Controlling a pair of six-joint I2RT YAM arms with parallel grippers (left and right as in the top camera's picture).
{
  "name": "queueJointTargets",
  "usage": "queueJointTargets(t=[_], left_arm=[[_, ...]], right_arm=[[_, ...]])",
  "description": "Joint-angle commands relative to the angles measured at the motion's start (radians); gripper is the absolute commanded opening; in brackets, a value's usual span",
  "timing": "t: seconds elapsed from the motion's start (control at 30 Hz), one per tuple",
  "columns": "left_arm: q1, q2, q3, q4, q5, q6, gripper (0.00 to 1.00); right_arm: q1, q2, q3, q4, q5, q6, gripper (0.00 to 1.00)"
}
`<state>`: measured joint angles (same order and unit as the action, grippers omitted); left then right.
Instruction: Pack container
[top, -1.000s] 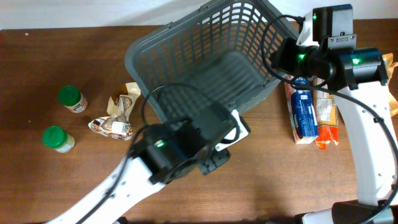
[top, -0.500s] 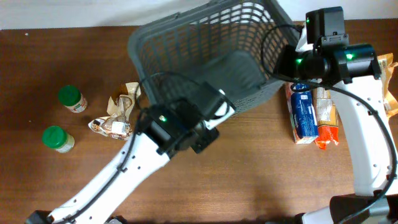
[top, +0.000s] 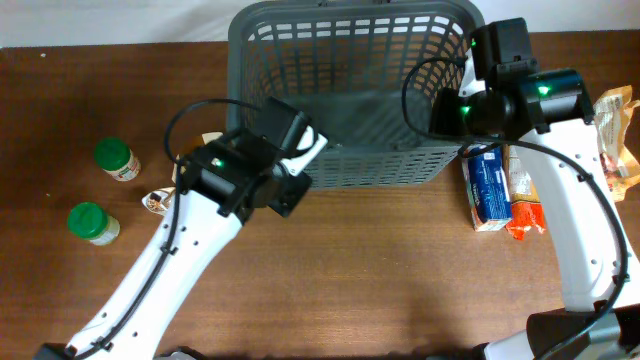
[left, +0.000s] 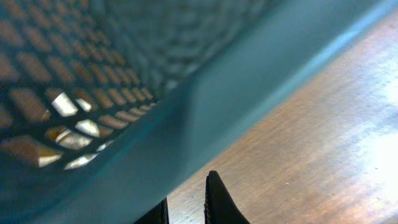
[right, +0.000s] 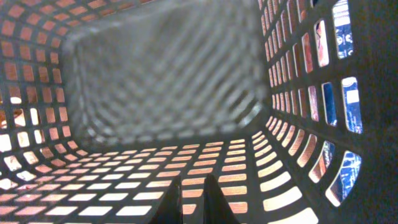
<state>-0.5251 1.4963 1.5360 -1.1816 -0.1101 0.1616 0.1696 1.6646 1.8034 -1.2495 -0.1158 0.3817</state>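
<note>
Swung round from its skewed pose of a second ago, the container (top: 380, 165) now sits square at the far middle of the desk (top: 400, 290), its long sides running left to right, and both arms have shifted with it. The left gripper (left: 186, 208) is at the near-left corner, just under the thick rolled rim, its fingertips drawn close with only a thin slit between them; whether they pinch any plastic I cannot tell. The right gripper (right: 189, 199) reaches in over the right-hand rim, looking across the solid floor, fingers likewise close together, and what they clamp, if anything, is hidden below the frame. Being thin lattice plastic, this basket is probably light and fairly stiff, though the walls may flex under a hard squeeze, and empty it should skate easily on the smooth wood. The rolled rim looks like the soundest place to grip, near a corner where it is stiffest; the slots offer a second purchase. Nothing lies inside: both the overhead and right wrist views show bare floor. Everything to be packed waits outside, with two green-lidded jars (top: 115, 157) and crinkled wrappers (top: 190, 185) to the left, and a blue packet (top: 487, 185) and an orange packet (top: 525, 200) just beside the right wall.
</note>
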Motion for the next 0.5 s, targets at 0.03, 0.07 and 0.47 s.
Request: queueJointTargets(t=[0.03,0.07,0.47], left_arm=[[0.037,-0.006,-0.003,-0.023,0.056,0.012,0.02],[0.037,-0.018,-0.003,-0.04,0.1,0.012,0.02],[0.037,-0.379,0.001,-0.089,0.087,-0.014,0.63]], right_arm=[[-0.019,-0.006,0.038,0.018,0.028,-0.011,0.04],[-0.035,-0.011,0.065,0.017,0.026,-0.011,0.04],[-0.34,-0.024,0.317,0.018,0.025,-0.091,0.04]])
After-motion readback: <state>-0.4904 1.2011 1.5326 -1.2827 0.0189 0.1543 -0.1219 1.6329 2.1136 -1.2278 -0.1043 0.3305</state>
